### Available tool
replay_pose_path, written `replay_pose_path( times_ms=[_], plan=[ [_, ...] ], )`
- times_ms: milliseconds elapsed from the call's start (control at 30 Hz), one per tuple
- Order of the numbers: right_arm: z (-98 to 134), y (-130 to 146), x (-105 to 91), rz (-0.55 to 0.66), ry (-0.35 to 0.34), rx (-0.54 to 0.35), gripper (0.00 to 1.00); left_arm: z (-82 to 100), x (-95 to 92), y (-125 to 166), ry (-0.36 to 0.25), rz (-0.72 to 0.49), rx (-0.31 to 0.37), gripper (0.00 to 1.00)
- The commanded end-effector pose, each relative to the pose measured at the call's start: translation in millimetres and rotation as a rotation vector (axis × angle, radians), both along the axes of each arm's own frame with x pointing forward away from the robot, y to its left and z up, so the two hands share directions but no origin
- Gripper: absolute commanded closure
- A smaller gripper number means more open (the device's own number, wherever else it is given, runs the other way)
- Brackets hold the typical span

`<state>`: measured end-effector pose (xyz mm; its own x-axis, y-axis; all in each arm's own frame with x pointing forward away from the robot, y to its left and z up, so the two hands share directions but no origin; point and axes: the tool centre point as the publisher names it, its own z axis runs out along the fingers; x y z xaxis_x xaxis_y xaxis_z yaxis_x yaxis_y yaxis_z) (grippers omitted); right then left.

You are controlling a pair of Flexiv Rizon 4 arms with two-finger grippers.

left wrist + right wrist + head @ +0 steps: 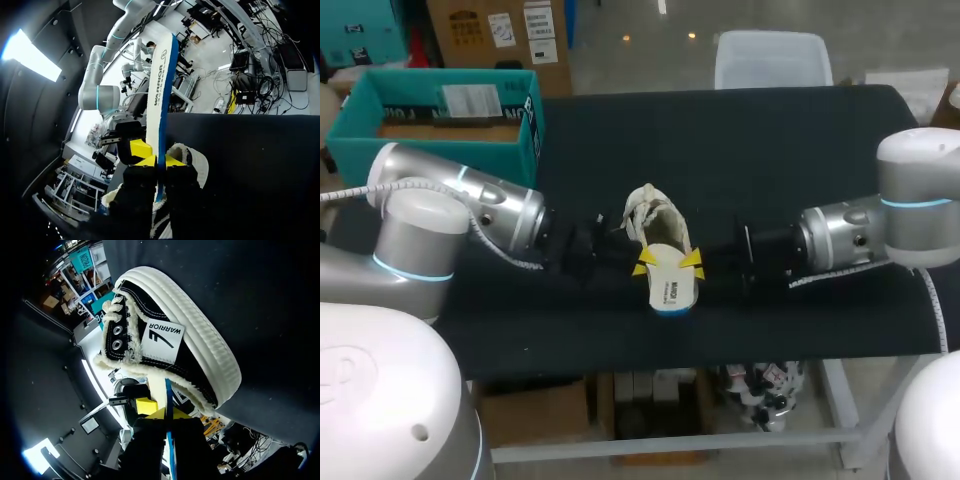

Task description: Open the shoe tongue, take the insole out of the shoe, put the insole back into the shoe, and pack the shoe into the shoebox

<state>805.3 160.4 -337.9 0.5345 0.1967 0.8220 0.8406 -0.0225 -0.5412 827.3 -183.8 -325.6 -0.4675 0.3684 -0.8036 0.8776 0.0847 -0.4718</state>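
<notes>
Both the left tool (159,161) and right tool (169,414) pinch the insole (161,75) edgewise; best to guide it evenly, untwisted, along the shoe (200,355) ahead.

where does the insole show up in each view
Head view: the insole is at the centre, poking out of the shoe's near end.
Left wrist view: it stands on edge between the left end effector's fingers and reaches far ahead of them.
Right wrist view: it is a thin strip between the right end effector's fingers, with the shoe just ahead.
Shared landmark: the shoe.
</notes>
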Motion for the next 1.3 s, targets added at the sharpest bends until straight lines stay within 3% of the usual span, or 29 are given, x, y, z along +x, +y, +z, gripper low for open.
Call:
replay_pose_path(
  times_ms=[33, 267, 933, 1300],
  plan=[
    [-1, 1, 2.8, 0.006, 0.001, 0.008, 1.00, -3.5, 0.8, -3, -0.002, -0.008, -0.002, 1.00],
    [-4, 6, 7.7, 0.021, -0.006, -0.016, 1.00, -4.5, 3.3, 0, -0.017, -0.030, 0.017, 1.00],
    [-11, 8, 31.4, 0.025, -0.021, -0.049, 1.00, -18.0, 35.8, -6, -0.015, -0.061, 0.076, 1.00],
    [-21, 7, 35.7, 0.021, 0.002, -0.038, 1.00, -24.2, 40.7, -8, -0.003, -0.052, 0.087, 1.00]
  ],
)
